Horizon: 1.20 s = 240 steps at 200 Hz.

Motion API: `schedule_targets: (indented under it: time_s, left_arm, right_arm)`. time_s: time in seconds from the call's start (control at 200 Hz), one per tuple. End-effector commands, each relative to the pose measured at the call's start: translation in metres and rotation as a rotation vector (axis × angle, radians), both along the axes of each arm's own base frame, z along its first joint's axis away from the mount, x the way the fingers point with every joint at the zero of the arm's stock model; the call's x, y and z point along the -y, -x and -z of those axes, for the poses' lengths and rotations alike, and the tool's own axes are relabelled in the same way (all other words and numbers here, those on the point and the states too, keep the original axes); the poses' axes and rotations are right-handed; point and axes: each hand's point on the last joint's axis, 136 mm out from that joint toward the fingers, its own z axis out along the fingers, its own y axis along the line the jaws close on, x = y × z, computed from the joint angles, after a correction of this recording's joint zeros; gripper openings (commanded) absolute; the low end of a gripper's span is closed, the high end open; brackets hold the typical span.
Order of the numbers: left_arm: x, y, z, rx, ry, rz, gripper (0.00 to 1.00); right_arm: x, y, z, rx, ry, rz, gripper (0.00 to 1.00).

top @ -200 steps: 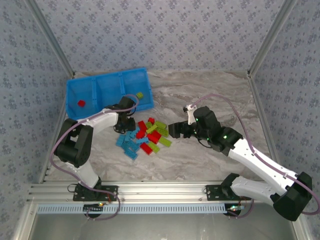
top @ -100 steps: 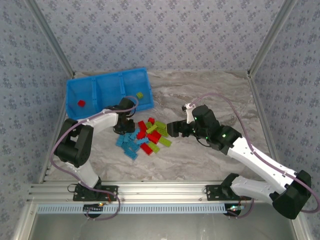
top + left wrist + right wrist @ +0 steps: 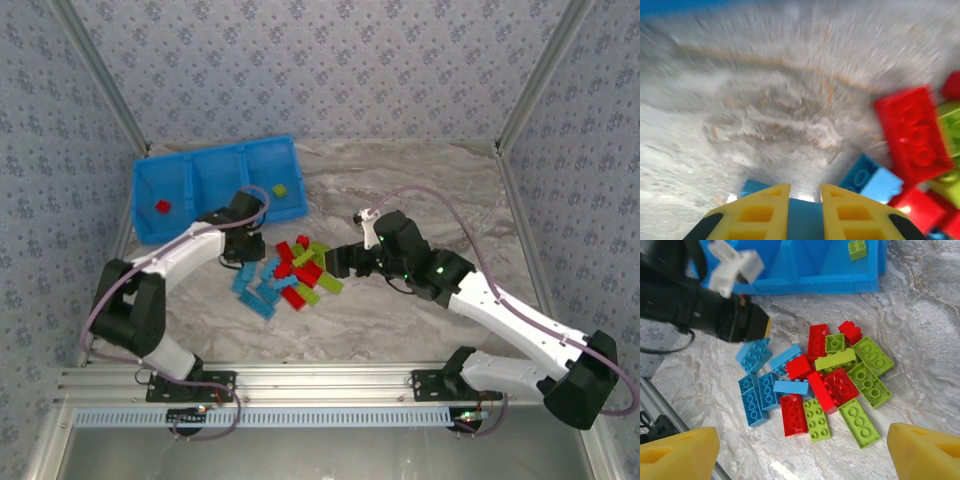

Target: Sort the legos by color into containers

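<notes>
The legos are a loose pile [image 3: 296,272] of red, light blue and lime bricks on the marble table, also seen from above in the right wrist view [image 3: 825,380]. My left gripper [image 3: 245,258] is at the pile's left edge, shut on a light blue brick [image 3: 804,220] that sits between its yellow fingers [image 3: 765,210]; the right wrist view shows that brick [image 3: 754,354] under the black gripper [image 3: 747,325]. My right gripper [image 3: 336,262] hovers open to the right of the pile, its fingertips [image 3: 680,452] wide apart with nothing between them. The blue tray's compartments are the containers.
The tray's left compartment holds one red brick [image 3: 162,207] and its right compartment one lime brick [image 3: 281,190]. The tray's near wall [image 3: 805,287] runs just behind the pile. Patterned walls close in the table; an aluminium rail [image 3: 320,382] runs along the near edge.
My left gripper has closed on the light blue brick and its arm has shifted. My right gripper has moved left, closer to the pile, still open.
</notes>
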Motion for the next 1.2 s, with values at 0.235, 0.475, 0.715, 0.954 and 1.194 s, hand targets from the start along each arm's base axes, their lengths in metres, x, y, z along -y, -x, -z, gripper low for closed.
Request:
schedule_targets:
  time_s: [0.235,0.475,0.715,0.954,1.194]
  left_arm:
    - [-0.059,-0.108,-0.120,0.418,-0.157,-0.214,0.12]
    - [-0.081,-0.187,-0.103,0.412,-0.076,-0.266,0.20]
    - [-0.075,-0.193,-0.115,0.408,-0.016,-0.252,0.41]
    - [-0.017,-0.110,-0.164,0.462,0.146,-0.103,0.35]
    - [0.071,0.032,-0.160,0.468,-0.010,0.551,0.35]
  right_arm:
    - [-0.010,0.001,-0.009,0.002,-0.021,-0.010,0.90]
    - [-0.002,0.007,-0.007,-0.002,-0.005,-0.003,0.90]
    - [0.010,0.004,0.003,0.001,0.027,0.054,0.91]
    - [0.017,-0.021,0.037,-0.037,0.162,0.116,0.91]
    - [0.001,-0.059,0.093,-0.144,0.258,0.083,0.88]
